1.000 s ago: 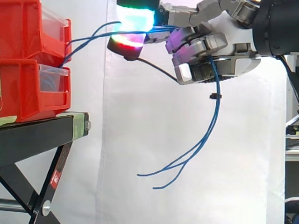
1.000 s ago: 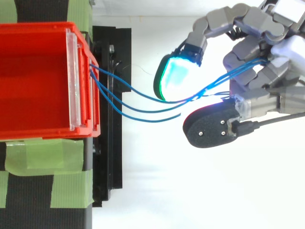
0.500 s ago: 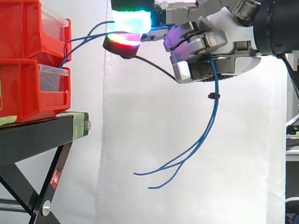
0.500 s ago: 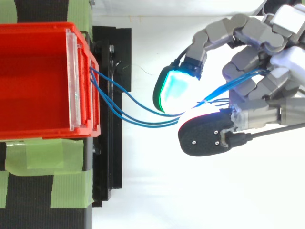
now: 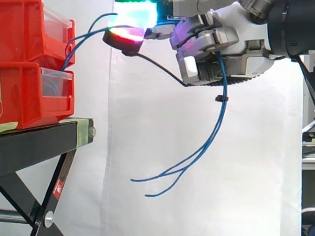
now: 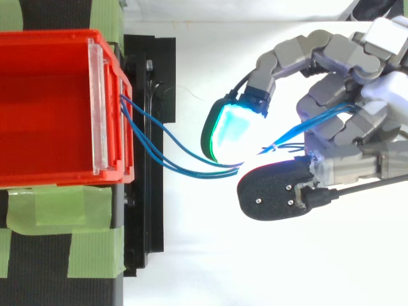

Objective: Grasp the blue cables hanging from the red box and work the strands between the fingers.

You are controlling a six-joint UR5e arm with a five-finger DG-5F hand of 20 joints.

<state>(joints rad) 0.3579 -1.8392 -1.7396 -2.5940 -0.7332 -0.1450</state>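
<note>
Blue cables (image 5: 225, 83) come out of the front of the lower red bin, arc up and run right into my hand (image 5: 231, 34). The hand hovers high, right of the bins, its fingers curled with the strands threaded between them. In the top view the cables (image 6: 167, 167) sag from the bin (image 6: 44, 108) toward a cyan-green fingertip (image 6: 229, 127), with the thumb (image 6: 280, 191) under them. Past the hand the strands hang down, held by a small black tie (image 5: 220, 99), and the loose ends (image 5: 147, 189) curl to the left.
Two red bins are stacked, the lower one (image 5: 24, 93) resting on a black stand (image 5: 39, 142) with green tape (image 6: 64, 210) on its top. A white curtain (image 5: 147, 123) hangs behind. Open air lies below the hand and right of the stand.
My hand has risen a little and shifted left toward the bins. The hanging ends have swung left, and the stretch between bin and fingers has bunched closer together.
</note>
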